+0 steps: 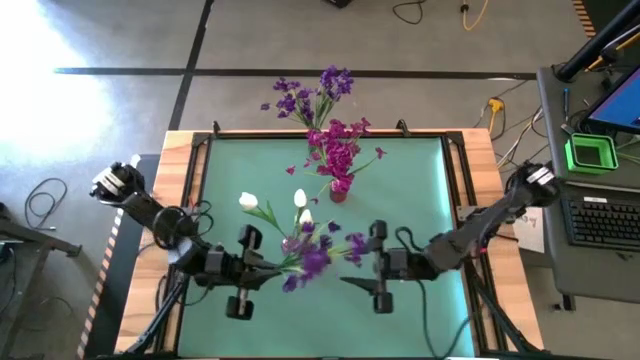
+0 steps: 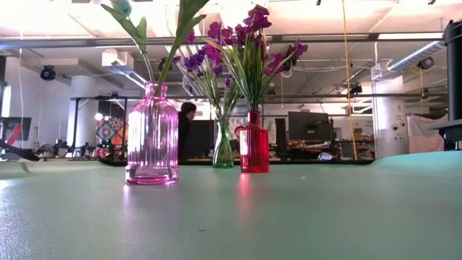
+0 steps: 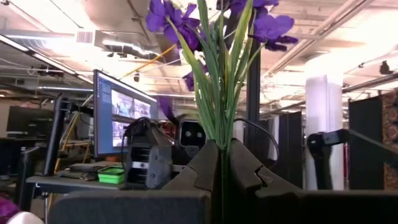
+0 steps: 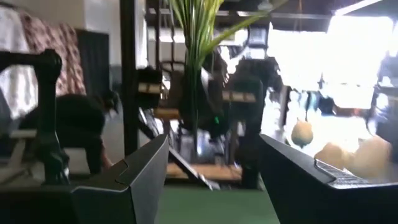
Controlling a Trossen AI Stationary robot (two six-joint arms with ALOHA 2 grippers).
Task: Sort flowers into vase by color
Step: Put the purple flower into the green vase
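Gripping a violet-purple flower by its green stem, the left end effector is seen clamped shut at the near-centre of the green worktop. Opposite, w/ fingers spread wide and nothing held, the right end effector is pointed at the stem. A pink vase w/ white buds is seen nearby; a red vase w/ magenta blooms and a green vase w/ purple blooms are placed further back.

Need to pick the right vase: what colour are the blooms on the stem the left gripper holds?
Violet-purple flowers, clearest in the left wrist view, above the shut left gripper.
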